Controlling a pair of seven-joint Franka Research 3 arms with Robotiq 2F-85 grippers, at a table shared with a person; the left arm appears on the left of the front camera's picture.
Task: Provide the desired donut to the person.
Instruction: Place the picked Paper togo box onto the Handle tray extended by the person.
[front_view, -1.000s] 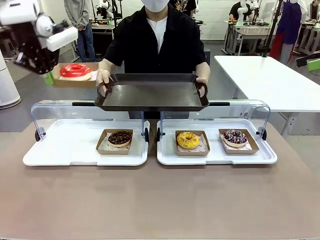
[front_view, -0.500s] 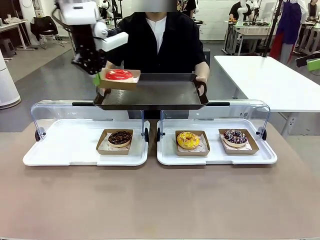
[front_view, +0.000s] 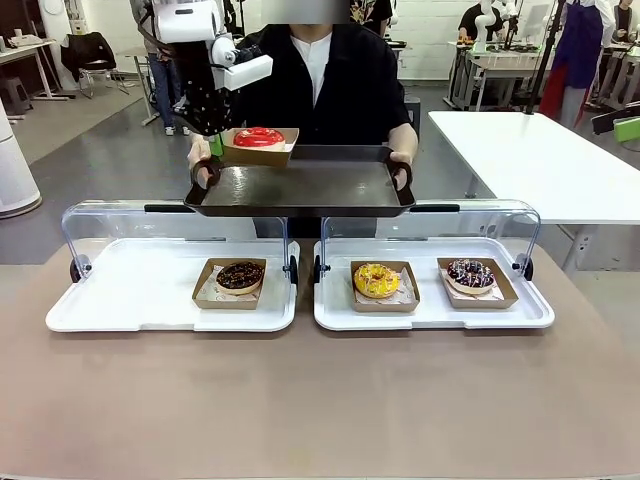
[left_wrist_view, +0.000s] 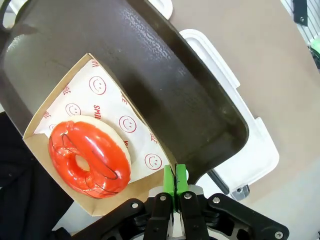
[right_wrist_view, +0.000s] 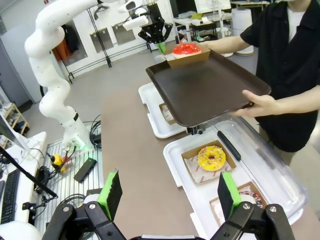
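Red donut (front_view: 258, 136) in card box (front_view: 262, 156), pinched by left jaws, now moved over corner of person's (front_view: 330, 95) dark tray (front_view: 300, 190); handover nr done, release pending. Right jaws wide, idle.

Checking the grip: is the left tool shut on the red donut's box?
Yes, the left tool's green pads pinch the box's edge.

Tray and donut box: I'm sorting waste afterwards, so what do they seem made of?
Tray: probably dark brown plastic, semi-gloss; its pebbled surface shows soft highlights, though coated metal is possible. Box: matt brown cardboard with folded walls, lined with thin white paper printed with red smileys.
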